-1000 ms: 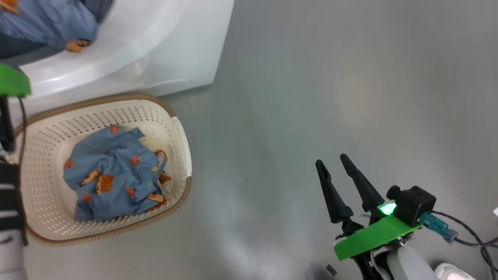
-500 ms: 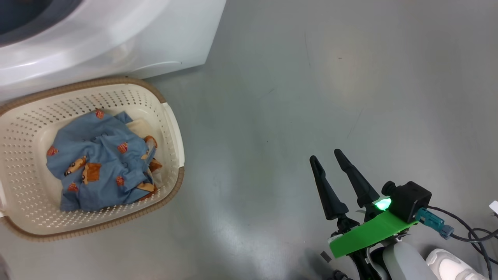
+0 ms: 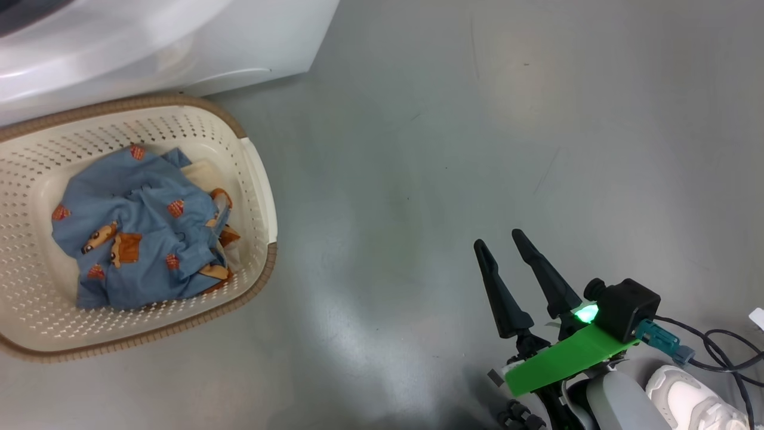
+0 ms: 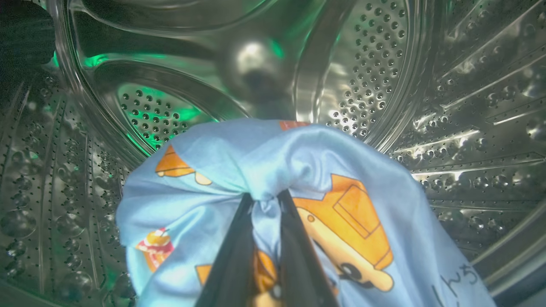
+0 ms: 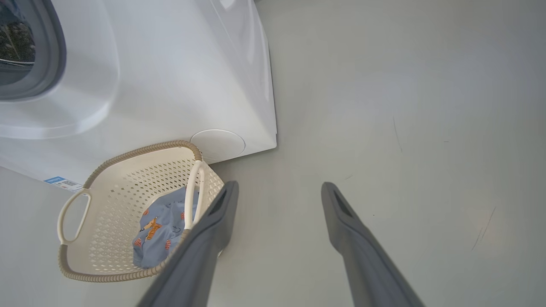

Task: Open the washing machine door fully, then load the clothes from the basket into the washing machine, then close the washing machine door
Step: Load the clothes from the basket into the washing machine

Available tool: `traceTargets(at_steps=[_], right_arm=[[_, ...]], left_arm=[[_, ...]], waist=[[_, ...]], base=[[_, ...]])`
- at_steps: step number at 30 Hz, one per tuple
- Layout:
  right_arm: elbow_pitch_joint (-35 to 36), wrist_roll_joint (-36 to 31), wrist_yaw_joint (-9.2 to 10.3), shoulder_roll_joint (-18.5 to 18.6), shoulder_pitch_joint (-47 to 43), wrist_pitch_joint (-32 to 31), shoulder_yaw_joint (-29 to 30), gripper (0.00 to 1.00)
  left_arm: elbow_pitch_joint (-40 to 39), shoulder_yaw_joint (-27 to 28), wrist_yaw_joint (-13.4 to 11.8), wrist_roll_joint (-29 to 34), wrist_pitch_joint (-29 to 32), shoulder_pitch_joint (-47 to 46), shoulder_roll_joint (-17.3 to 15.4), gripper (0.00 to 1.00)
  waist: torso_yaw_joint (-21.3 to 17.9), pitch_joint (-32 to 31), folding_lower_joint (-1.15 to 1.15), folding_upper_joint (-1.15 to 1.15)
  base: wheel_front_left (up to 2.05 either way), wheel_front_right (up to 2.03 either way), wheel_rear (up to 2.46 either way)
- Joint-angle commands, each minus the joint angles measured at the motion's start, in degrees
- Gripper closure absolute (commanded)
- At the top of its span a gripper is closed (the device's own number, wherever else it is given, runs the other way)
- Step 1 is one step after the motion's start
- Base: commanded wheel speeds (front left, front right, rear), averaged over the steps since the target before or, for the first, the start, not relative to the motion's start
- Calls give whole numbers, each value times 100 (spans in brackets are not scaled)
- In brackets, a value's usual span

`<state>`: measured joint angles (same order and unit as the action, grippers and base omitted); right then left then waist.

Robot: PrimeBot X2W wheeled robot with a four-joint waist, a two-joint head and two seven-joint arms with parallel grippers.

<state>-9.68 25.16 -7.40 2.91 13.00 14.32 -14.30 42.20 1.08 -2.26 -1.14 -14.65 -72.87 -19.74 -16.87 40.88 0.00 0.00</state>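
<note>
Our left gripper pinches one garment inside the drum. A second garment lies in the one basket, and our right gripper is spread.

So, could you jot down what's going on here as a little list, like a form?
Left gripper: shut on a blue printed garment, inside the steel drum
Right gripper: open, empty, above the grey floor
Basket: on the floor, beside the washing machine
Clothes: one blue bundle lying in the basket
Stage: loading under way
</note>
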Motion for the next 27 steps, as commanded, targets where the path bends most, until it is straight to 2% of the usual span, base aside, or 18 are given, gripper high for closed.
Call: traceTargets(at_steps=[1, 9, 19, 23, 27], right_arm=[[108, -69, -9, -3, -92, 68, -146, 0], [133, -108, -9, 6, -156, 68, -124, 0], [151, -119, -9, 10, -191, 68, -168, 0], [119, -116, -9, 7, -255, 68, -191, 0], [79, -111, -9, 6, -330, 68, -214, 0]], left_arm=[[-108, 62, 13, -7, -35, -163, -291, 100], [-200, -89, -10, 87, -35, -400, -341, 100], [-1101, -169, -225, 166, -35, -216, -473, 100], [-748, -234, -243, 177, -35, -182, -494, 100], [-74, -358, -199, 219, -35, -369, -507, 100]], waist=[[-4, 37, 0, 0], [-33, 81, 0, 0], [-176, 205, 0, 0], [-215, 140, 0, 0], [-229, 34, 0, 0]], base=[[0, 0, 0], [0, 0, 0], [0, 0, 0], [0, 0, 0], [0, 0, 0]])
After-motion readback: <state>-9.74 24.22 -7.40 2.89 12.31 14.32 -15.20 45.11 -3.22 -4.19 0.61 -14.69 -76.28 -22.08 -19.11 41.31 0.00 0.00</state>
